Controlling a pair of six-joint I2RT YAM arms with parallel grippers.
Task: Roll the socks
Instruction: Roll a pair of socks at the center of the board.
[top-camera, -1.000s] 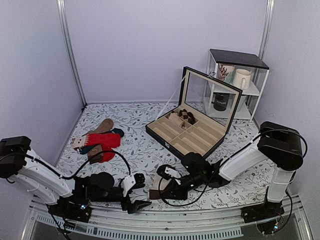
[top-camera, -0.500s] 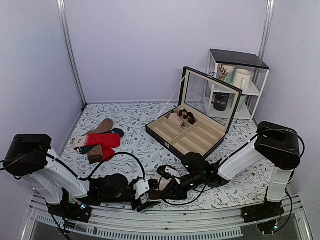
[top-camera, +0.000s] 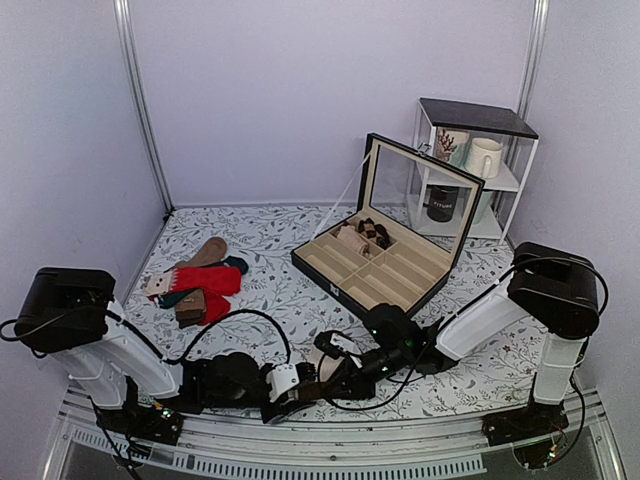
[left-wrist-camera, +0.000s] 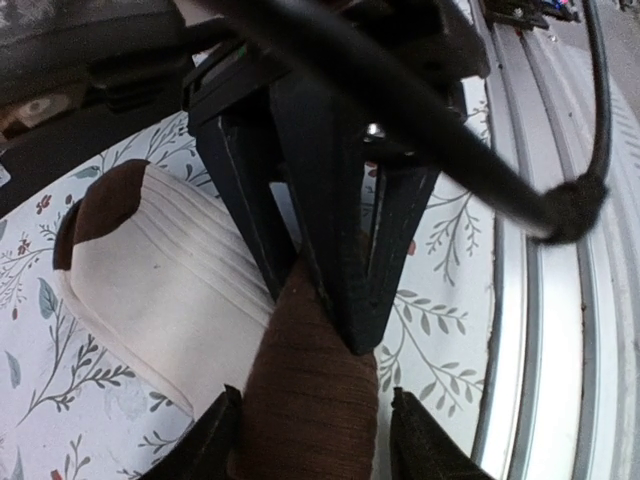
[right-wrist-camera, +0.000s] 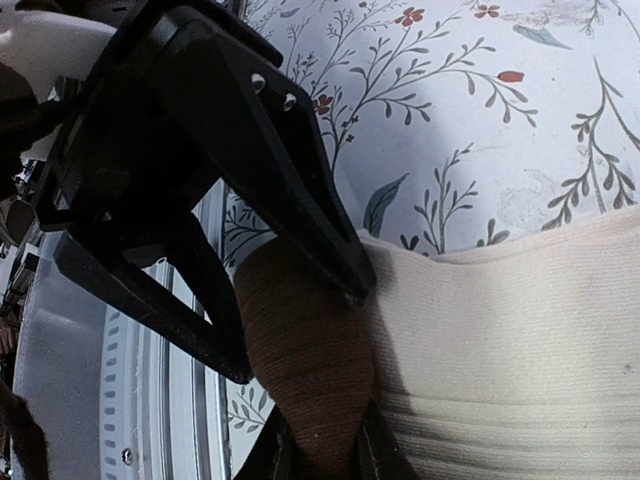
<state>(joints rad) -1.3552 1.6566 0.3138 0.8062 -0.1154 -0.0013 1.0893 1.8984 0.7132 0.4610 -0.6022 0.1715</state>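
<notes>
Left tool (left-wrist-camera: 312, 415) still closing around and right tool (right-wrist-camera: 320, 450) pinching brown end of socks (left-wrist-camera: 150, 290), shelf canister (top-camera: 441, 203) lettering unreadable

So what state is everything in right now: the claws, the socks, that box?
the socks: brown end bunched into a roll, cream part lying flat.
right claw: pinched shut on the brown end.
left claw: straddles the brown end; still closing.
display box: lid open, propped up.
red socks: loose in a heap, unrolled.
mug: upright on the shelf.
</notes>
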